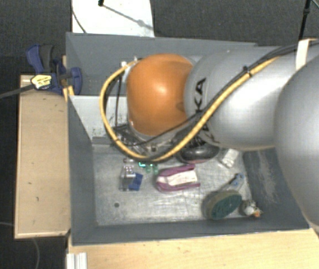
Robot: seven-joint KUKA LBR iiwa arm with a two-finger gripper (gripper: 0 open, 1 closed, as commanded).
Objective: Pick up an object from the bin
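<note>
Nothing looks lifted yet. The gripper [128, 170] hangs low over the floor of the grey metal bin [87, 167], seemingly above a small blue blocky thing [132, 181] left of centre. I cannot tell whether it is apart or closed. Nearby lie a purple-and-white flat packet [176, 179] and a dark green round pad [223, 205]. The grasp and lift are still to do.

A small blue block [132, 180] lies on the bin floor [115, 206], left of the frame's centre; a purple-and-white packet [176, 178] lies flat just to its right.
</note>
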